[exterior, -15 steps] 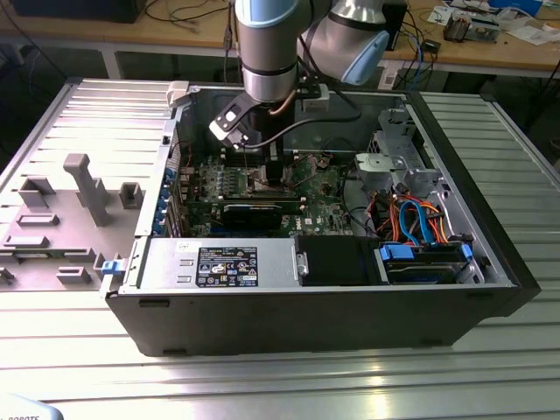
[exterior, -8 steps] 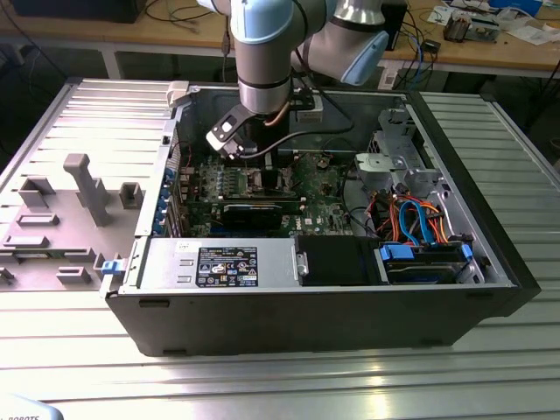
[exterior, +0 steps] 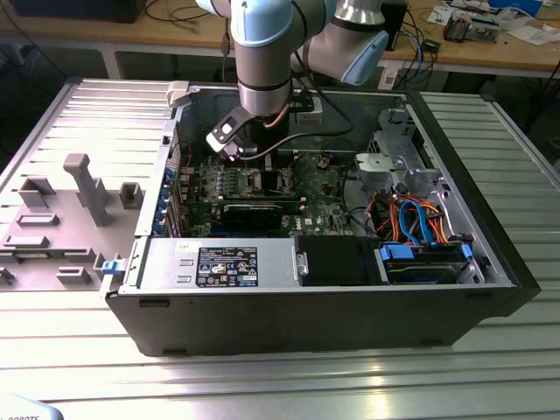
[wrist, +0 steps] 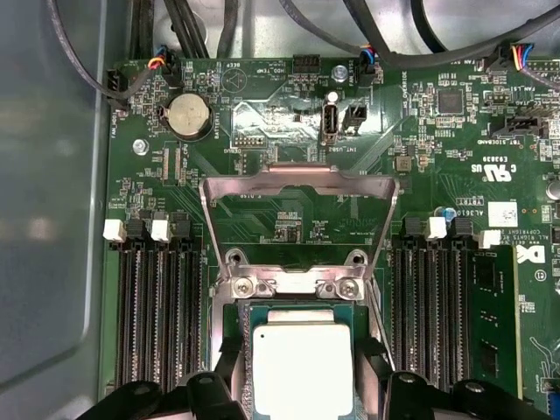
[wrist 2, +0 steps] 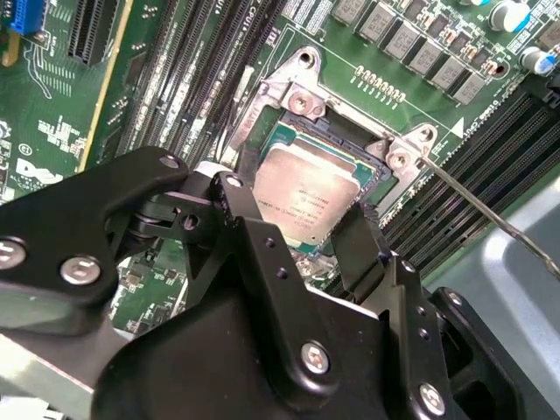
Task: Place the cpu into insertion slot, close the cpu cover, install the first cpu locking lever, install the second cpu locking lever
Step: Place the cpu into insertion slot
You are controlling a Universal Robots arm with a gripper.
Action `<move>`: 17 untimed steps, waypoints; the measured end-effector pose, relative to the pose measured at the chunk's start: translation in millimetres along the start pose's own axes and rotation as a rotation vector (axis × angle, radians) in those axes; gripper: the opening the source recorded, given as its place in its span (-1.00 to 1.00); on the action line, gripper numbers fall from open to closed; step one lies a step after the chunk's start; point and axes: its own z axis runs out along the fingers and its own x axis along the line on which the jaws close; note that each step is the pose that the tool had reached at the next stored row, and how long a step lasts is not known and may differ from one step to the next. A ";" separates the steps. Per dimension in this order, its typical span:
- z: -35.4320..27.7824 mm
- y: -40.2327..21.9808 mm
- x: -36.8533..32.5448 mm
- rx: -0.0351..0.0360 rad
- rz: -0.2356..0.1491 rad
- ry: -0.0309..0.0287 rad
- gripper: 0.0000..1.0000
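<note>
Pincer holding cpu right at the socket, cover open

Black two-finger pincer (wrist 2: 297,214) is narrow, clamped on two opposite edges of the small flat square cpu with dull silver-grey metal top (wrist 2: 311,197). The chip is directly under the pincer, over the square dark insertion slot with silvery metal rim (wrist 2: 341,129) on the green motherboard (wrist: 262,131). Can't tell if it's fully seated. Grip line runs across the chip toward the long black memory slots (wrist: 157,324) on either side. Thin silvery window-frame cpu cover (wrist: 297,182) is flipped up, clear of the slot, hinged at the edge beyond the chip. Thin metal locking lever (wrist 2: 481,210) sticks out loose
</note>
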 end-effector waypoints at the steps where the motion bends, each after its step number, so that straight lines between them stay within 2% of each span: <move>1: 0.0 0.0 0.0 -0.0001 0.000 0.0000 0.22; 5: -1.9 0.2 0.1 -0.0005 0.001 0.0009 0.22; 9: -7.8 0.7 0.2 -0.0002 0.003 0.0008 0.22; 17: -7.9 0.6 0.4 -0.0001 0.003 0.0007 0.22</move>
